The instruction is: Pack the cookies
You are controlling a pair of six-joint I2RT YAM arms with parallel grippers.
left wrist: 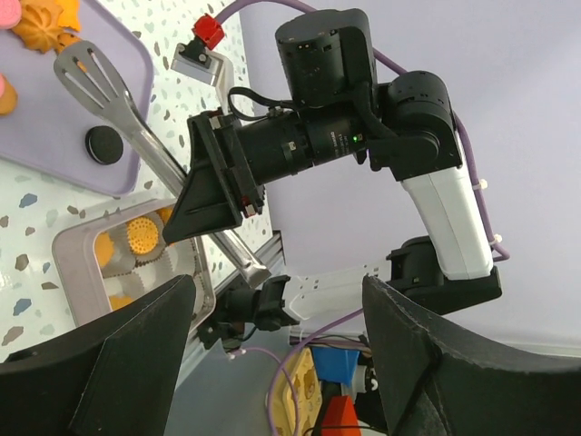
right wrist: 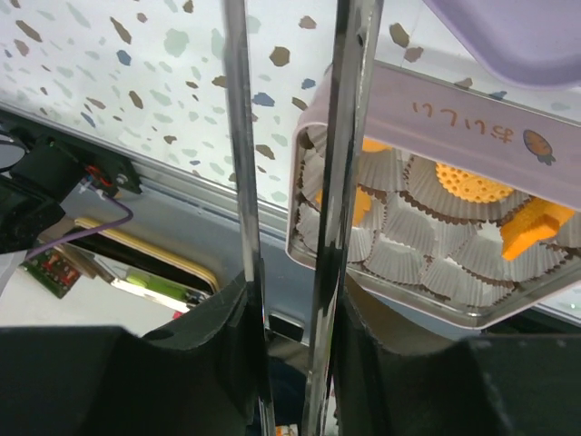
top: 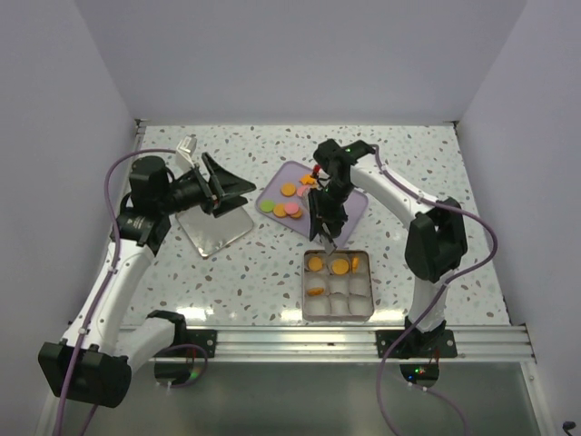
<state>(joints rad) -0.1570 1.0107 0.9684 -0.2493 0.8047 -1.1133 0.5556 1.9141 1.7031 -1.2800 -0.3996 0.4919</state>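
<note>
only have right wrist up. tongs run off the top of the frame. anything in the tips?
Observer: No. Left wrist view shows the tongs with a bare slotted head, seen against the lilac tray.
Operator: cookies left on that tray?
Observer: Several cookies: orange, pink, one green, plus a black cookie.
Operator: left arm?
Observer: Idle. The left fingers are spread with nothing between them, by the flat metal lid.
</note>
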